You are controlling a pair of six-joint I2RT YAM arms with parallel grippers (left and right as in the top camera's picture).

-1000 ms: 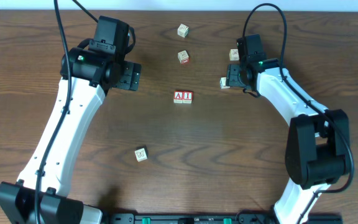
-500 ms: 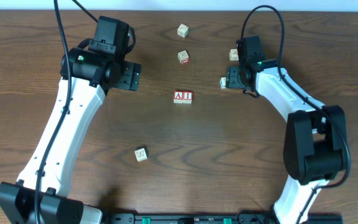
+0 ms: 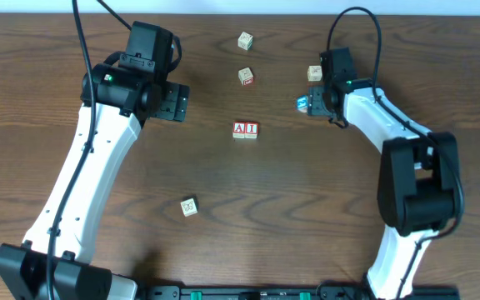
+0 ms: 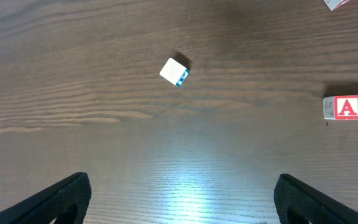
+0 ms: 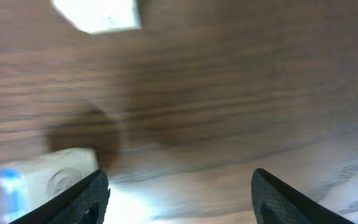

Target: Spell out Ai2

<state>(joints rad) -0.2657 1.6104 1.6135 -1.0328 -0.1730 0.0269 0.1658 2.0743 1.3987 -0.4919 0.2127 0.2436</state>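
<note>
Two red-lettered blocks reading "A I" [image 3: 245, 129] sit side by side at the table's middle; they also show in the left wrist view [image 4: 352, 107]. My right gripper [image 3: 317, 102] is open over bare wood [image 5: 179, 202]. A pale block with a blue face [image 3: 304, 103] lies just outside its left finger in the right wrist view [image 5: 45, 182]. Another pale block [image 3: 314, 73] lies just behind it [image 5: 98, 14]. My left gripper [image 3: 176, 102] is open and empty [image 4: 182, 202], well left of the "A I" pair.
Loose blocks lie at the back middle [image 3: 246, 40], behind the pair [image 3: 246, 77], and at the front left [image 3: 189, 207]. A white block with a blue side [image 4: 174, 71] lies ahead of the left gripper. The table's far edge runs along the top.
The right gripper has shifted slightly toward the back. The block beside it has moved up a little and turned, now showing a blue face. The left arm has not moved.
</note>
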